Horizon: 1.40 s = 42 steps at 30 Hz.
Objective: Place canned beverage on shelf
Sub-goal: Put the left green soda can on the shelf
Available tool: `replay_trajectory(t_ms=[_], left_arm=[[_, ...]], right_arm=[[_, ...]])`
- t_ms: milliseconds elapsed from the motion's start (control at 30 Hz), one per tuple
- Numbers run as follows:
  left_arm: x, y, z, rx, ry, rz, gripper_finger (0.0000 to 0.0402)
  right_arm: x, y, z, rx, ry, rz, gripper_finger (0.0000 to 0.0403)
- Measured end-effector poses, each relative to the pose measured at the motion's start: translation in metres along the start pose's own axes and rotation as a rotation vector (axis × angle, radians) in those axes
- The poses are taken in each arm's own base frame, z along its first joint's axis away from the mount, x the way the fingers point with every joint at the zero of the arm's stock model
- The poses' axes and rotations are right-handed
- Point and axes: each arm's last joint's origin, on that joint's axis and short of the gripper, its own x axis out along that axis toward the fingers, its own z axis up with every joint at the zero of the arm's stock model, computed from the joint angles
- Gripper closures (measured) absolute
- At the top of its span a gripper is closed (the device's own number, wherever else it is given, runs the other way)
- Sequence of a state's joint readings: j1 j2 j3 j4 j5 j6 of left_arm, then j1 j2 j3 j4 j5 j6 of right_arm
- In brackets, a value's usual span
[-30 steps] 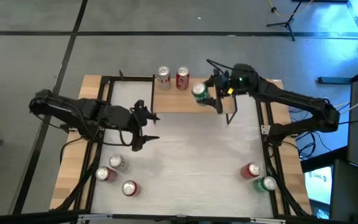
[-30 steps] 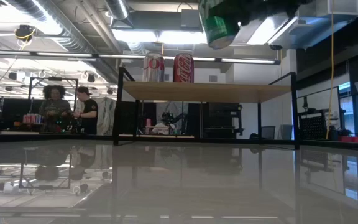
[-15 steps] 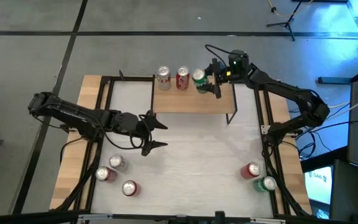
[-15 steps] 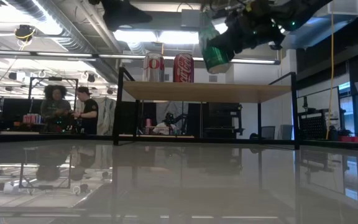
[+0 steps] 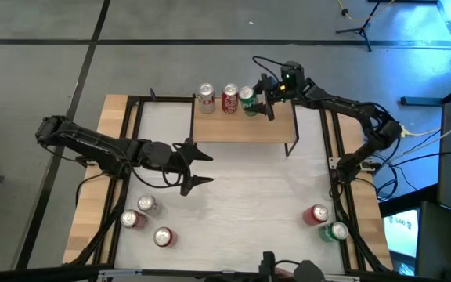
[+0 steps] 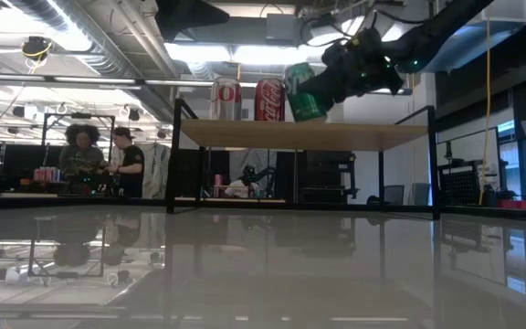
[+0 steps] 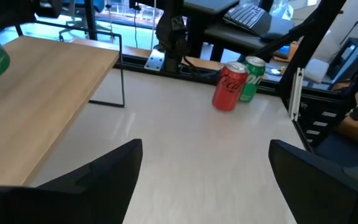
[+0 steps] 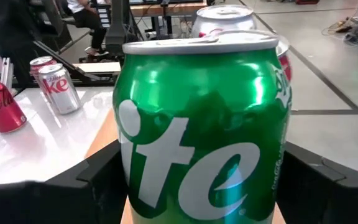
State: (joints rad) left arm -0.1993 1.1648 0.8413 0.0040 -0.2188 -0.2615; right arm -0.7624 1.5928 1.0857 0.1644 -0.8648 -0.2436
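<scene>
On the left, three cans stand near the front corner of the tabletop, and the left gripper hovers over its middle with jaws spread wide, holding nothing. Farther along, the shelf carries a silver can and a red can. Just beside the red one, the right gripper has its jaws closed on the sides of the green can, which in the low view tilts above the plank, its base apparently not yet flat. A thin-walled, smooth can probably dents or slips, so a moderate mid-body squeeze looks best. Two more cans wait front right.
</scene>
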Motion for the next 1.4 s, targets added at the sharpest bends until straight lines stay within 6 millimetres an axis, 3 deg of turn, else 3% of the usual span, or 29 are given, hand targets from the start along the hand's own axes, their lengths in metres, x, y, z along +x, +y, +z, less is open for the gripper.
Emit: replay_trajectory(t_ms=[200,600,800,1167,1400], left_arm=[[0.0,0.0,0.0,0.0,0.0,0.0,0.0062],[-0.001,-0.003,0.0,-0.022,-0.013,0.026,0.0062],[-0.003,-0.008,-0.001,-0.017,-0.037,0.086,0.0062],[-0.003,-0.007,0.0,-0.042,-0.066,0.147,0.0062],[-0.003,-0.007,0.0,-0.044,-0.067,0.148,0.0062]], right_arm=[[-0.005,-0.008,0.001,-0.029,-0.032,-0.029,0.0096],[-0.034,-0.025,-0.008,0.071,-0.045,0.034,0.0096],[-0.032,-0.02,-0.028,0.026,-0.063,0.024,0.0096],[-0.033,-0.019,-0.028,-0.037,-0.146,-0.038,0.0096],[-0.015,-0.016,-0.034,-0.054,-0.149,-0.02,0.0096]])
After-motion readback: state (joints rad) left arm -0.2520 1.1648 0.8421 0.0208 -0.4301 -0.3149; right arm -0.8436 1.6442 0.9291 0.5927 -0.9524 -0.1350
